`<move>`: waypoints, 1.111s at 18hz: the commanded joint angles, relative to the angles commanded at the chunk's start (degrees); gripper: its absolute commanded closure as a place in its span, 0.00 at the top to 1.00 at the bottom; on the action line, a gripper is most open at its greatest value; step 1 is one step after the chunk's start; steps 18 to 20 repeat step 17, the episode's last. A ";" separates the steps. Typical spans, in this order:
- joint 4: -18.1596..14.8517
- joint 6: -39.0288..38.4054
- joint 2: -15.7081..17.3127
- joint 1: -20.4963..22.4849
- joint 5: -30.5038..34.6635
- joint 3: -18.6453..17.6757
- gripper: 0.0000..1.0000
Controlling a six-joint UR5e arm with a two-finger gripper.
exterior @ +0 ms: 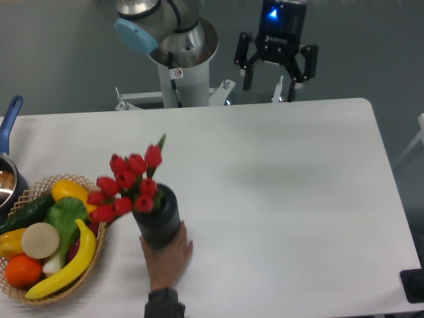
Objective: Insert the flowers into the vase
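The flowers (pixel 126 185), red tulip buds on green stems, stand inside the dark ribbed vase (pixel 159 222) at the front left of the white table (pixel 285 192). A person's hand (pixel 169 255) grips the vase from the near side. My gripper (pixel 269 86) hangs open and empty above the table's far edge, well to the right of the vase and far from it.
A woven basket (pixel 99 218) of fruit and vegetables sits at the left front, touching the tulip heads. A pot with a blue handle (pixel 8 132) is at the left edge. The robot base (pixel 179 79) stands behind the table. A dark object (pixel 414 285) lies at the right front corner.
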 joint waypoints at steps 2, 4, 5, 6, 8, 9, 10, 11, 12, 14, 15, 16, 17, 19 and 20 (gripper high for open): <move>-3.00 0.26 -3.95 -3.16 4.48 4.04 1.00; -5.28 0.44 -8.52 -5.28 11.06 7.74 1.00; -6.51 0.53 -10.54 -6.07 13.97 9.06 1.00; -7.57 0.53 -12.48 -6.95 16.08 10.38 1.00; -8.98 0.53 -15.91 -8.10 18.12 12.40 1.00; -8.99 0.53 -17.23 -8.19 18.21 13.02 1.00; -8.81 0.53 -18.11 -8.19 18.30 13.46 1.00; -8.46 0.53 -18.90 -8.19 18.48 13.55 1.00; -8.20 0.61 -19.26 -8.27 18.57 13.55 1.00; -7.58 0.62 -19.70 -8.45 18.48 13.55 1.00; -6.36 0.62 -20.31 -8.80 18.48 13.55 1.00; -5.39 0.53 -20.75 -8.89 18.57 13.47 1.00; -5.03 0.53 -20.84 -8.89 18.57 13.47 1.00; -5.03 0.53 -20.84 -8.89 18.57 13.47 1.00; -5.03 0.53 -20.84 -8.89 18.57 13.47 1.00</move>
